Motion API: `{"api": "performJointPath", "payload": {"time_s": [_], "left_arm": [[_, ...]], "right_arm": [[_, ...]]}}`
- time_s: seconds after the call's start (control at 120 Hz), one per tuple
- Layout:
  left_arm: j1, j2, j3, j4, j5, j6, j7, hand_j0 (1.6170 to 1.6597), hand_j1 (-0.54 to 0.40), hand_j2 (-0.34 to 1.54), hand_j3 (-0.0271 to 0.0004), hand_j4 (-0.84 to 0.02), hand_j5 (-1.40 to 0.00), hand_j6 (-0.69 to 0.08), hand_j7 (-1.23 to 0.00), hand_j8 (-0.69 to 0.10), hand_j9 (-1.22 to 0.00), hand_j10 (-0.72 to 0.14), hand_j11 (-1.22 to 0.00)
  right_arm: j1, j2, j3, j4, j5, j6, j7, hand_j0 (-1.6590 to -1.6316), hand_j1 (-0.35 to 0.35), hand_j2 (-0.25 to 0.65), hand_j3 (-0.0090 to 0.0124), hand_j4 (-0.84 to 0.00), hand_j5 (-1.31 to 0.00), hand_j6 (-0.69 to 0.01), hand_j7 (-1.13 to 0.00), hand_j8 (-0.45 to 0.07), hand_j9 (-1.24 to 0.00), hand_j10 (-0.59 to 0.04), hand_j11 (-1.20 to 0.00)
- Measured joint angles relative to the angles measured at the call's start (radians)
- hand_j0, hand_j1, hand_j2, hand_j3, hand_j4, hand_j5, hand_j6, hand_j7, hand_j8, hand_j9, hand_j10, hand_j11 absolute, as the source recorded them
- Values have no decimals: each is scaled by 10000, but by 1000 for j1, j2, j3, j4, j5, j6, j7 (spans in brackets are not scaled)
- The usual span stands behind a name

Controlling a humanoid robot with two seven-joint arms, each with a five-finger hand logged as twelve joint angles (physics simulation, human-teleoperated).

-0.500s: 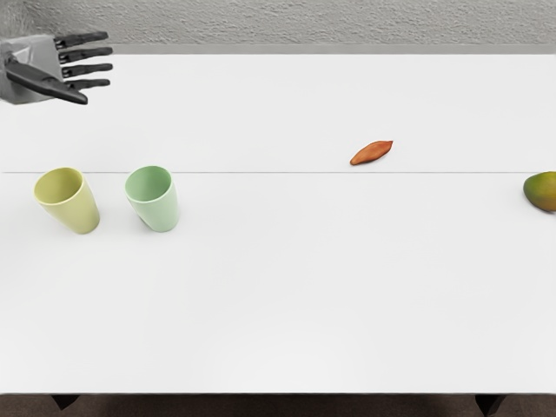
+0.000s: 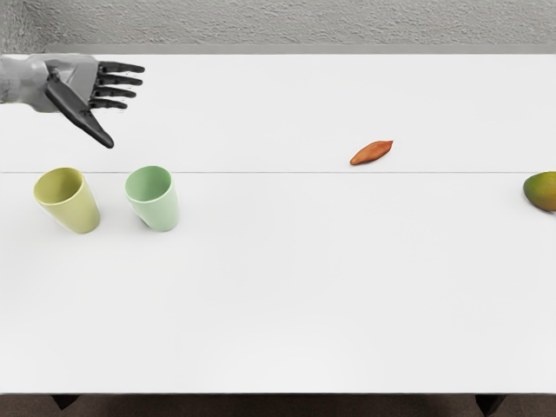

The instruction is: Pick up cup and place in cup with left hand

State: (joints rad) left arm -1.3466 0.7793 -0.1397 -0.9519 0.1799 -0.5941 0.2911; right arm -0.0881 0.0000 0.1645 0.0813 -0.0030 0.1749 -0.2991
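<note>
My left hand point(image 2: 120, 113) comes in from the picture's left at the upper left, fingers pointing right and thumb spread away from them. It is open and holds nothing. In the picture it shows above both cups, touching neither. The yellow cup point(image 2: 76, 210) stands upright at the left of the table, its mouth empty. To its right, with a gap between them, the light green cup point(image 2: 160, 211) stands upright and is empty too. My right hand is out of view.
On the white table point(image 2: 287, 295), a reddish-orange, pointed object point(image 2: 372, 153) lies right of centre. A green and brown mango-like fruit point(image 2: 542, 191) is cut off by the right picture edge. A grey textured wall point(image 2: 295, 22) runs behind the table.
My left hand has moved to the right, with more of its wrist in view. Its thumb has swung farther out from the fingers. Both cups stand where they were.
</note>
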Motion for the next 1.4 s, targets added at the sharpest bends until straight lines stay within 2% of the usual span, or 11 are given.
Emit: {"api": "performJointPath", "payload": {"time_s": [0.042, 0.092, 0.233, 0.358, 0.458, 0.642, 0.733, 0.925, 1.242, 1.4], "left_arm": [[-56, -2, 58, -62, 33, 58, 9, 16581, 3490, 4, 0, -6, -4, -5, -4, -3, -4, -2, -4], [-88, -14, 124, -126, 61, 137, 14, 16581, 3491, 5, 0, -7, -4, -7, -3, -5, -3, -4, -3], [-221, -95, 341, -302, 113, 404, 14, 16581, 3417, 17, 0, -75, -85, -77, -84, -76, -84, -72, -83], [-270, -134, 509, -429, 145, 628, 11, 16581, 3348, 26, 0, -137, -160, -142, -159, -140, -158, -133, -157], [-294, -99, 585, -497, 164, 718, 11, 16581, 3313, 34, 0, -168, -200, -173, -199, -171, -198, -165, -197], [-334, -68, 646, -594, 174, 800, 16, 16581, 3088, 75, 0, -354, -444, -360, -443, -359, -443, -353, -442], [-333, -79, 672, -616, 188, 842, 19, 16581, 2387, 193, 0, -938, -1205, -945, -1204, -943, -1203, -937, -1202], [-329, -81, 704, -632, 217, 889, 20, 16581, 1184, 395, 0, -1942, -2509, -1948, -2508, -1947, -2508, -1941, -2507], [-310, -107, 711, -644, 246, 945, 20, 16581, 481, 515, 0, -2527, -3272, -2533, -3271, -2532, -3271, -2527, -3270], [-309, -111, 713, -653, 268, 959, 26, 16581, -169, 624, 0, -3067, -3976, -3073, -3976, -3072, -3975, -3067, -3974]], "right_arm": [[0, 0, 0, 0, 0, 0, 0, -16581, -3491, 1, 0, -4, -1, -5, 0, -4, 0, -2, 0], [0, 0, 0, 0, 0, 0, 0, -16581, -3491, 1, 0, -4, -1, -5, 0, -4, 0, -2, 0], [0, 0, 0, 0, 0, 0, 0, -16581, -3491, 1, 0, -4, -1, -5, 0, -4, 0, -2, 0], [0, 0, 0, 0, 0, 0, 0, -16581, -3491, 0, 0, -4, -1, -7, 0, -5, 0, -4, 0], [0, 0, 0, 0, 0, 0, 0, -16581, -3491, 0, 0, -4, -1, -6, 0, -5, 0, -3, 0], [0, 0, 0, 0, 0, 0, 0, -16581, -3491, 1, 0, -4, -1, -6, 0, -4, -1, -3, 0], [0, 0, 0, 0, 0, 0, 0, -16581, -3491, 0, 0, -4, -1, -6, 0, -4, -1, -3, 0], [0, 0, 0, 0, 0, 0, 0, -16581, -3491, 0, 0, -4, -1, -6, 0, -4, -1, -3, 0], [0, 0, 0, 0, 0, 0, 0, -16581, -3491, 1, 0, -4, -1, -6, 0, -4, -1, -3, 0], [0, 0, 0, 0, 0, 0, 0, -16581, -3491, 0, 0, -4, -1, -6, 0, -4, -1, -3, 0]]}}
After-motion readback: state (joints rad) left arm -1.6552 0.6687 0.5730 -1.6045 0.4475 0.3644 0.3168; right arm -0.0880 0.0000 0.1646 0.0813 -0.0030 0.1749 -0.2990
